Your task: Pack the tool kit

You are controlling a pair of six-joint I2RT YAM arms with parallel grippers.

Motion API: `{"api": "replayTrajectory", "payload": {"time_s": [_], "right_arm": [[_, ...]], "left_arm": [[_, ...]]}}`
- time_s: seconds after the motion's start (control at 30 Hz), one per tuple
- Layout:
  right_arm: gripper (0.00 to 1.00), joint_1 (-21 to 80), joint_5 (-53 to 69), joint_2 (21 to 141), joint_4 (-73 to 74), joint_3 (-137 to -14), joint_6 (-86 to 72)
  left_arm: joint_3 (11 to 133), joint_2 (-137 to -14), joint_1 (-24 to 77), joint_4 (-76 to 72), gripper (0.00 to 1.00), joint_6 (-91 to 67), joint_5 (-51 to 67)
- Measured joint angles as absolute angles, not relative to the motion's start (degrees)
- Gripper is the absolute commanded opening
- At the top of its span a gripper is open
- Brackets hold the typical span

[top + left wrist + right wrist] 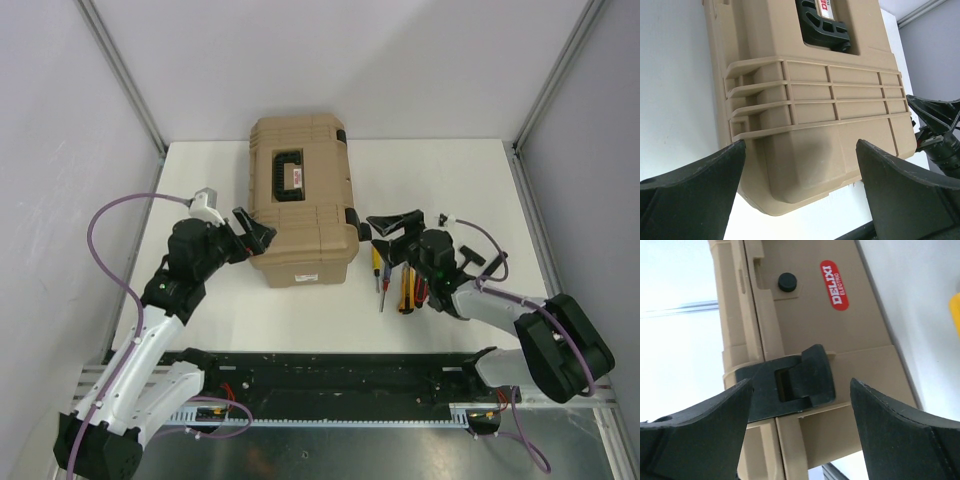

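A tan tool box (300, 200) with a black handle (288, 172) sits closed on the white table. My left gripper (255, 232) is open at the box's near left corner; the left wrist view shows the ribbed lid (815, 95) between its fingers. My right gripper (388, 228) is open just right of the box, facing its black latch (351, 220). The right wrist view shows that latch (790, 382) between the fingers, below a red label (834, 285). Screwdrivers with yellow and red handles (400, 285) lie on the table under the right arm.
The white table (450, 180) is walled in by grey panels on the left, back and right. A black rail (330, 375) runs along the near edge by the arm bases. Purple cables (110, 240) loop off both arms.
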State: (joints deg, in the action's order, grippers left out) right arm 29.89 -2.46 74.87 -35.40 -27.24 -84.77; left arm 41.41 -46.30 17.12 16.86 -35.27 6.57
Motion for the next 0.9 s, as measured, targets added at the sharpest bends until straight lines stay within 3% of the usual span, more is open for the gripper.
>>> {"api": "replayTrajectory", "payload": {"time_s": [0.5,0.9], "right_arm": [[0.87,23.3,18.6,85.6,-46.7,-30.5,-76.7],[0.89,22.6,21.4,80.8,-40.3,-33.5,-70.5]], "left_arm": [[41.4,-46.1,17.1,17.2,0.99,-34.9,5.6],[41.4,-46.1,17.1,20.8,0.99,-35.4,4.4]]}}
